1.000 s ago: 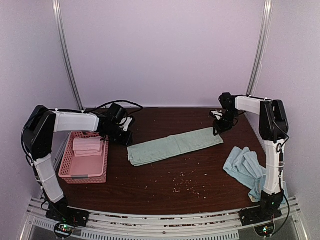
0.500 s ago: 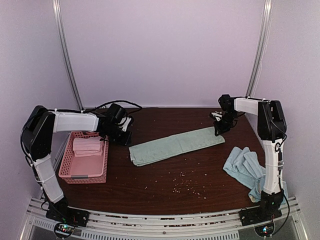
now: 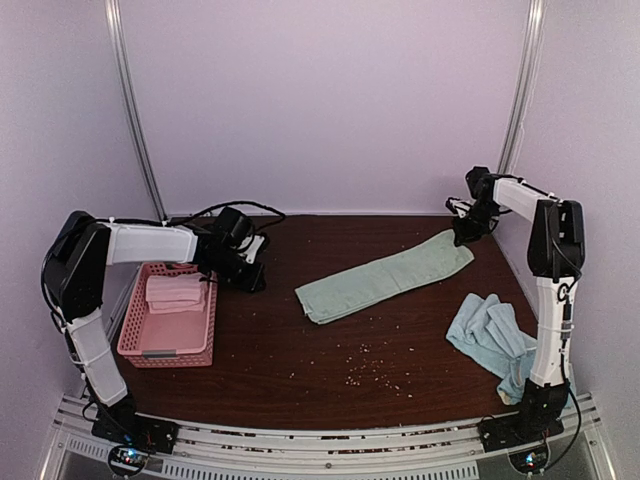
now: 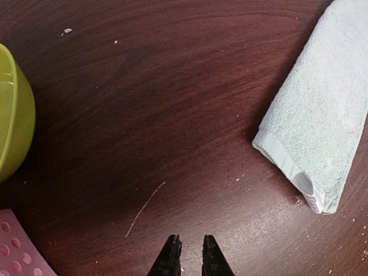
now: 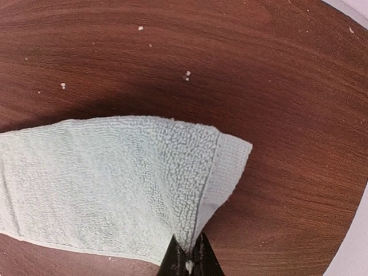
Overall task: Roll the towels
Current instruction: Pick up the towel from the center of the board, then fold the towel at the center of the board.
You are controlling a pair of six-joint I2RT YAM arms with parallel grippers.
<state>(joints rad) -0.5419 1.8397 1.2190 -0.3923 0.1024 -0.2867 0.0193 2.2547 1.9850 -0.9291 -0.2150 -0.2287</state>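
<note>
A mint green towel (image 3: 385,278), folded into a long strip, lies slantwise across the middle of the table. My right gripper (image 3: 466,233) is shut on its far right corner, which shows pinched and lifted in the right wrist view (image 5: 188,253), with the towel (image 5: 115,178) spreading to the left. My left gripper (image 3: 256,280) is low over bare wood beside the basket, its jaws nearly together on nothing (image 4: 190,253). The towel's left end (image 4: 322,126) lies apart from it to the right. A pink towel (image 3: 175,292) lies in the basket. Light blue towels (image 3: 490,335) lie crumpled at the right.
The pink latticed basket (image 3: 165,352) stands at the left, and its corner shows in the left wrist view (image 4: 14,247). A yellow-green rounded object (image 4: 11,115) sits at that view's left edge. Crumbs (image 3: 365,370) dot the front middle of the table.
My right gripper has moved right and back, dragging the mint towel with it. The towel's left end has slid away from my left gripper, which has barely moved.
</note>
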